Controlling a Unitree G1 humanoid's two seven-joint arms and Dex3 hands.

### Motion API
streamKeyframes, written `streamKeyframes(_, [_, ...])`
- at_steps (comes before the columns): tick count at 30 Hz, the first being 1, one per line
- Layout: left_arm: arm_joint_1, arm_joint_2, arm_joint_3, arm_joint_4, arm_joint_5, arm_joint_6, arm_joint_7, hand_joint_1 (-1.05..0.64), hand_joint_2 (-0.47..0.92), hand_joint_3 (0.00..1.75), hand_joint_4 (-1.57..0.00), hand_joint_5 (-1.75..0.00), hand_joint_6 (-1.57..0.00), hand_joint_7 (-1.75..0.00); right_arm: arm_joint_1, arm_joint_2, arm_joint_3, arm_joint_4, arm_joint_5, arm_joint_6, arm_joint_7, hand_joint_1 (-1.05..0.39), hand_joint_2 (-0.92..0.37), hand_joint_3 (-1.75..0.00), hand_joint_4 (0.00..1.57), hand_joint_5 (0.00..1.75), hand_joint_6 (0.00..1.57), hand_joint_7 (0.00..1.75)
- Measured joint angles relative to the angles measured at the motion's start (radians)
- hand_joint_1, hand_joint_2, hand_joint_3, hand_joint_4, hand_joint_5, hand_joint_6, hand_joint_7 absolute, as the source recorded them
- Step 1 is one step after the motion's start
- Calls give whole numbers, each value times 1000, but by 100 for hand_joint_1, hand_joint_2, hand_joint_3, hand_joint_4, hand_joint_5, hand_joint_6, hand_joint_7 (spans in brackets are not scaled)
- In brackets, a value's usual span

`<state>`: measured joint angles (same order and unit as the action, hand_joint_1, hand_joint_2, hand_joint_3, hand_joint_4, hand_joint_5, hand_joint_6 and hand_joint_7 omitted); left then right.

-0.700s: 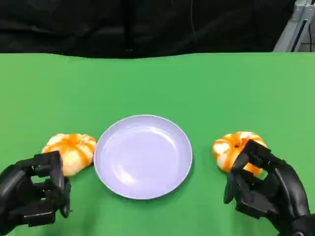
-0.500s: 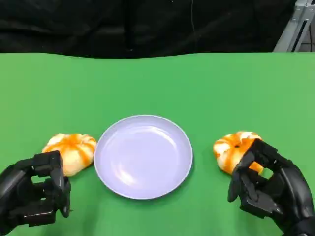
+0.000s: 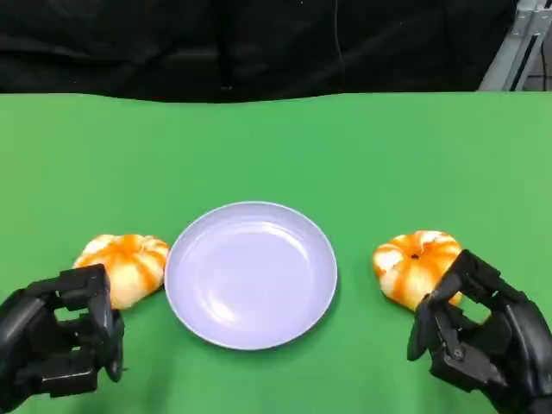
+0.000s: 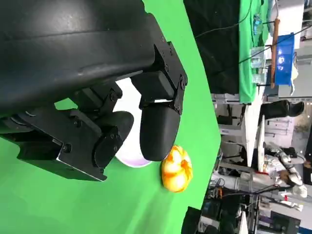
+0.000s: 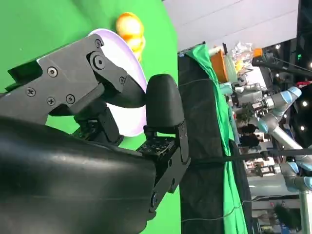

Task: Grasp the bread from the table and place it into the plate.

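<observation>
A round lilac plate [image 3: 250, 274] lies on the green table. One orange-and-white striped bread roll [image 3: 123, 266] sits just off the plate's left rim, and a second roll [image 3: 414, 263] sits off its right rim. My left hand [image 3: 60, 341] hovers near the table's front edge, just in front of the left roll, fingers bent and apart, holding nothing. My right hand [image 3: 479, 341] hangs in front of and to the right of the right roll, clear of it, also holding nothing. The left wrist view shows the right roll [image 4: 176, 168] beyond the plate [image 4: 134, 160]. The right wrist view shows the left roll [image 5: 130, 29] beyond the plate [image 5: 129, 119].
The green table [image 3: 276, 147] stretches bare behind the plate to a black curtain at the back. A grey metal frame [image 3: 509, 52] stands at the back right corner. Cluttered lab equipment appears past the table in both wrist views.
My right hand has barely moved and still overlaps the right roll in the head view. The roll stays in place. The left hand, left roll and plate have not moved.
</observation>
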<state>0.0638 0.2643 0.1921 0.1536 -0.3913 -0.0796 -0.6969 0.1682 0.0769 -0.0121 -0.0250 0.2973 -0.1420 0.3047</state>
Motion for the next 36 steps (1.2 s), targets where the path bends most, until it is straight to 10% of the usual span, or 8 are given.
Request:
streamKeyframes(6, [2, -6, 0, -16, 1, -9, 17, 13, 61, 122, -81, -173, -75, -159, 14, 10, 0, -16, 1, 2, -17, -13, -56, -114, 84, 175, 63, 168])
streamKeyframes(9, [8, -36, 3, -15, 45, -103, 70, -4, 64, 84, -59, -134, -72, -106, 18, 10, 1, -16, 1, 1, -17, -13, -56, -114, 84, 175, 63, 169])
streamKeyframes(12, [12, -44, -1, 0, 188, -279, 153, -31, 89, 20, -47, -60, -76, -25, 18, 10, 2, -17, 1, 1, -18, -14, -55, -114, 84, 175, 64, 169])
streamKeyframes(15, [21, -37, -15, -9, 349, -380, 254, -44, 92, 12, -38, -39, -69, -6, 18, 10, 2, -19, 1, 1, -20, -13, -56, -115, 84, 175, 64, 168])
streamKeyframes(21, [17, 28, -52, -107, 786, -396, 491, -82, 92, 13, -20, -19, -47, 0, 14, 9, 1, -18, 1, 0, -15, -13, -55, -114, 85, 175, 65, 168])
streamKeyframes(36, [-307, 242, -278, 172, 1198, -274, 719, -93, 92, 1, -29, -6, -48, -1, 7, 8, 8, -14, -10, 0, -16, -13, -56, -115, 85, 175, 64, 168])
